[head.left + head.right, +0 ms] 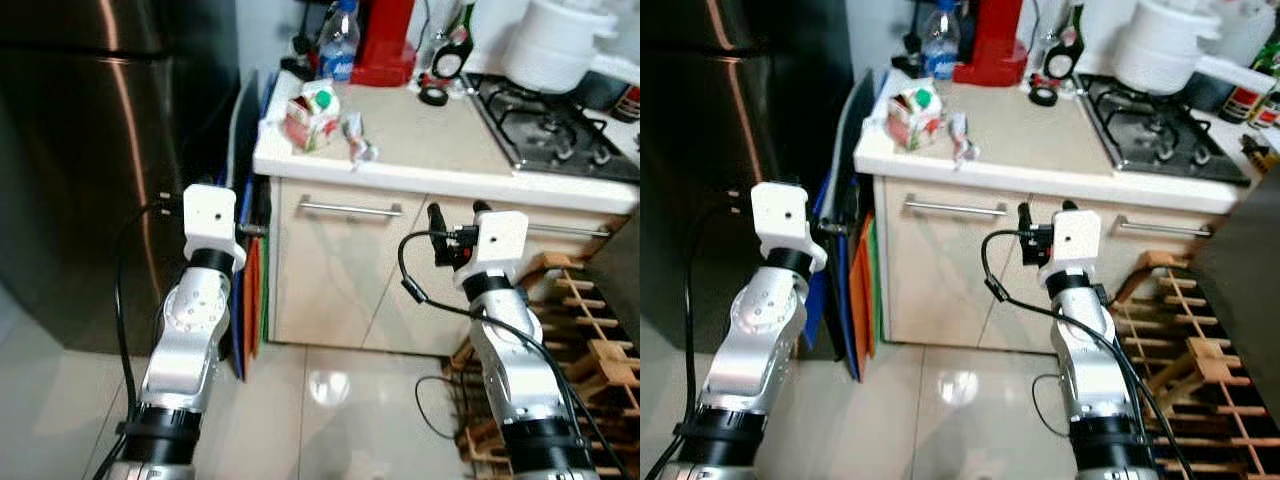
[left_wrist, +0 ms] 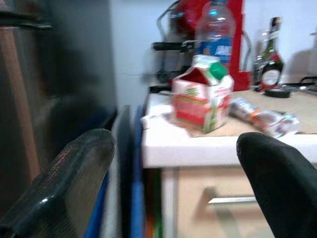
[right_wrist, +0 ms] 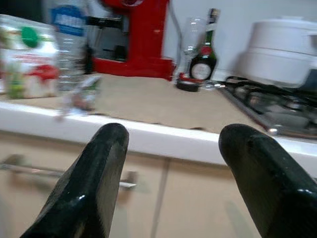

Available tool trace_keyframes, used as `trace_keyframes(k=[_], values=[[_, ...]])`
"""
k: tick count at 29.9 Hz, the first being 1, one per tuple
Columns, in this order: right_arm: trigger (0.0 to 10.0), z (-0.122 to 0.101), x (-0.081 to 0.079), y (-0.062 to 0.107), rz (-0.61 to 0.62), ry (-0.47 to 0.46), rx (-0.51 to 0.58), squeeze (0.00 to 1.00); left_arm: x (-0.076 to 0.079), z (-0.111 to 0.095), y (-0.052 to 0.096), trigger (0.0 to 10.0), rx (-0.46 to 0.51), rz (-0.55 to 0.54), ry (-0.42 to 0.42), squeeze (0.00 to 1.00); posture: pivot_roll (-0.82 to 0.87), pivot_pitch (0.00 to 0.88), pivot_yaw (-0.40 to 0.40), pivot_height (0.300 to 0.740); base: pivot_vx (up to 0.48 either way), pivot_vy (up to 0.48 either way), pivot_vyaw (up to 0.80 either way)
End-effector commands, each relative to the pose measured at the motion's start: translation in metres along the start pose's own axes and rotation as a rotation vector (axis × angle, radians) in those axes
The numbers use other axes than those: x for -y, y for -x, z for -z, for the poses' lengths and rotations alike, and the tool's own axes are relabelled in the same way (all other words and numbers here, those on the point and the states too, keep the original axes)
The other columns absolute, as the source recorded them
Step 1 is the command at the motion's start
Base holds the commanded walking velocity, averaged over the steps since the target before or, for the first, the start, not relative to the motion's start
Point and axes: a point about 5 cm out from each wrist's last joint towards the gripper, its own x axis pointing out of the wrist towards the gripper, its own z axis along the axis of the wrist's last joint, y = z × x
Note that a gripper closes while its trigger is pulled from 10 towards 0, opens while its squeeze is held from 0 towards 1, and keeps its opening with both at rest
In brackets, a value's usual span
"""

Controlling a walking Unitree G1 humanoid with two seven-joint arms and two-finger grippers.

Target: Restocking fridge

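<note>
Place: home kitchen
Landmark: tabletop (image 1: 430, 135) over drawers
Left of tabletop: steel fridge (image 1: 90, 150)
On tabletop's right: gas hob (image 1: 555, 125)

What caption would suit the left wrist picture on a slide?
Open left gripper faces a juice carton near the counter edge, water bottle behind it.
</note>
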Motion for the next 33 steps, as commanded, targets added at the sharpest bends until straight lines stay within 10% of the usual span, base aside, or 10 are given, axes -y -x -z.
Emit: trace_keyframes(k=[1,16,33], values=[[10.0,-0.016,0.007,-0.006,0.029,0.006,0.061,0.00,0.007,-0.004,-0.001,10.0,0.023,0.022,0.005,0.00,0.05,0.000,-0.064,0.740,0.472,0.000,0.00],[10.0,-0.110,-0.027,-0.044,-0.112,-0.124,0.330,0.00,0.008,-0.011,-0.002,10.0,0.059,0.020,0.015,0.00,0.05,0.000,-0.059,0.740,0.479,0.000,0.00],[10.0,-0.090,-0.040,-0.065,-0.218,-0.351,0.176,0.00,0.008,-0.013,0.006,10.0,0.094,0.031,0.042,0.00,0.09,0.000,-0.086,0.740,0.085,0.000,0.00]])
